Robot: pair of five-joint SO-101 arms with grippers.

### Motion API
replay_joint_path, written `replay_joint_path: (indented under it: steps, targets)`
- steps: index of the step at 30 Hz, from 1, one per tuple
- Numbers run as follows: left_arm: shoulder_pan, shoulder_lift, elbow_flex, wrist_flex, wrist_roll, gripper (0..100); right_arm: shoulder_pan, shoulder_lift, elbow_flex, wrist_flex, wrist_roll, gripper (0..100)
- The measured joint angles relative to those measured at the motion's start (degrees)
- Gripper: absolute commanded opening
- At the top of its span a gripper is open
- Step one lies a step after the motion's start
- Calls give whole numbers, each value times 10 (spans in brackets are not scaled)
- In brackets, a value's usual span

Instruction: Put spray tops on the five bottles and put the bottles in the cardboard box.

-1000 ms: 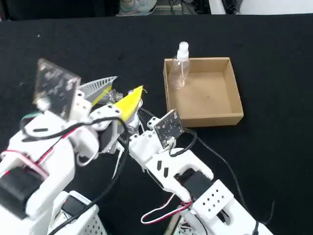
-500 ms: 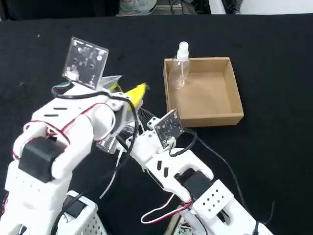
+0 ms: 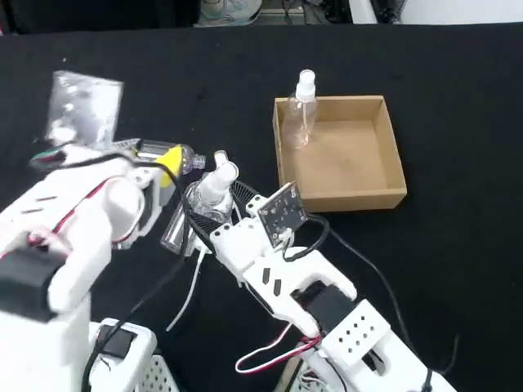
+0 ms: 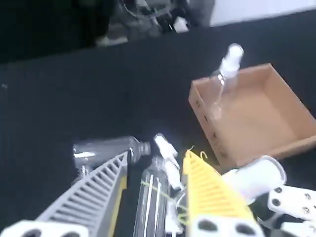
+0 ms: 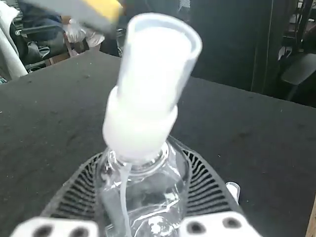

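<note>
My right gripper (image 3: pixel 214 206) is shut on an upright clear bottle (image 3: pixel 214 186) with a white spray top (image 5: pixel 145 84) sitting on its neck; the black fingers (image 5: pixel 200 173) hug the bottle body. My left gripper (image 3: pixel 163 159) hangs open to that bottle's left, its grey and yellow fingers (image 4: pixel 207 197) spread above a clear bottle (image 4: pixel 150 197) lying on the table. An uncapped bottle (image 4: pixel 106 149) and a loose spray top (image 4: pixel 165 148) lie just beyond it. The cardboard box (image 3: pixel 343 198) holds one capped bottle (image 3: pixel 301 114) standing in its back left corner.
The table is black cloth. The two arms' white bodies crowd the near left and middle. A lying bottle (image 3: pixel 174 229) rests between the arms. Open cloth stretches to the right of the box and along the far side.
My left arm has swung back to the left, away from the bottle in the right gripper, which now shows a spray top on it. The right arm has kept still.
</note>
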Motion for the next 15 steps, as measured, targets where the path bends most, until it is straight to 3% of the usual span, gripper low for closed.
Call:
replay_joint_path:
  steps: [5,12,15]
  targets:
    - [23,-26,-17,-25,15,177,0,0,0,0,0,11]
    - [166,-19,-31,-48,43,177,0,0,0,0,0,11]
    - [197,-4,-37,-48,43,177,0,0,0,0,0,11]
